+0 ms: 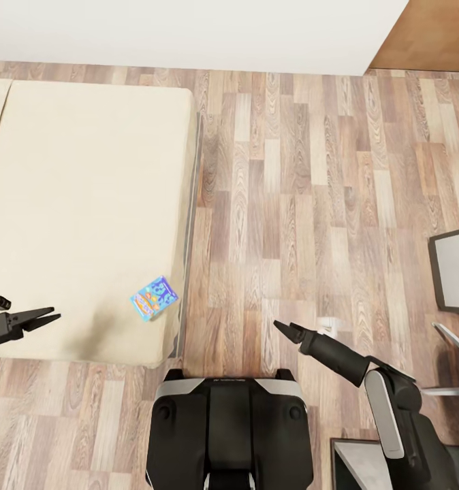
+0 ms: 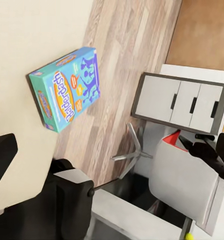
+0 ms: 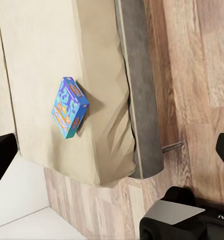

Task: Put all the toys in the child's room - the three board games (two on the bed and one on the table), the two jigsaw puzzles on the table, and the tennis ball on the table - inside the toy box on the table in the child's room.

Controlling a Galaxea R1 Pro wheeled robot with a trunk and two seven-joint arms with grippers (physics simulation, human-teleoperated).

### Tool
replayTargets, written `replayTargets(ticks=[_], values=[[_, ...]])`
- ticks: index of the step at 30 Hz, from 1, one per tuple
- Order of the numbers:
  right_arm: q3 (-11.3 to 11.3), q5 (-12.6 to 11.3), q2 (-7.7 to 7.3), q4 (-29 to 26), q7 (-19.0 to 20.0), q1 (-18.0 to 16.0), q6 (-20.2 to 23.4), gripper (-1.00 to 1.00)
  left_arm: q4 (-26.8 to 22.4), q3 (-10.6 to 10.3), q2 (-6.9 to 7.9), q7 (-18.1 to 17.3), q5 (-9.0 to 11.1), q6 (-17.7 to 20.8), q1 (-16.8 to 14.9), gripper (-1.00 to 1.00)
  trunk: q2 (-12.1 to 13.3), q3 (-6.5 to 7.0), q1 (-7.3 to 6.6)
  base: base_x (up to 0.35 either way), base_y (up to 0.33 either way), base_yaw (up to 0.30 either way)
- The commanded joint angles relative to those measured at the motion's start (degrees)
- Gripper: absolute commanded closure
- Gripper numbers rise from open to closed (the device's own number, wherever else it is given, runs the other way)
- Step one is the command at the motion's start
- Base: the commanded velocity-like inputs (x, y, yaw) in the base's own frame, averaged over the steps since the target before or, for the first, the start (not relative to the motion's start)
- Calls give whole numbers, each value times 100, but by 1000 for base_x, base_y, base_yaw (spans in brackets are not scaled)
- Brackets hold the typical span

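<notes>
Board game lies on bed, apart from released left gripper.

Blue board game flat on cream bed, beside plank floor.

Blue board game with yellow-orange print, cream bed, brown-grey plank floor

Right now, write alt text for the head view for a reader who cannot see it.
A small blue board game lies near the corner of a cream bed. The left gripper hovers over the bed, empty, and the right gripper hangs over the wood-plank floor, also empty. The robot's dark base sits at the bottom.
</notes>
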Motion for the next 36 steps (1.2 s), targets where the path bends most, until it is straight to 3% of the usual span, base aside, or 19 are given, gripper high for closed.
replayTargets(ticks=[1,36], values=[[16,-8,17,-1,15,-3,29,-100,-3,-5,5,-20,4,62,10,-100,-8,4,4,0,0,0],[66,-69,-16,2,30,50,38,-100,10,-7,12,-20,-1,55,54,-100,-8,328,4,0,0,0]])
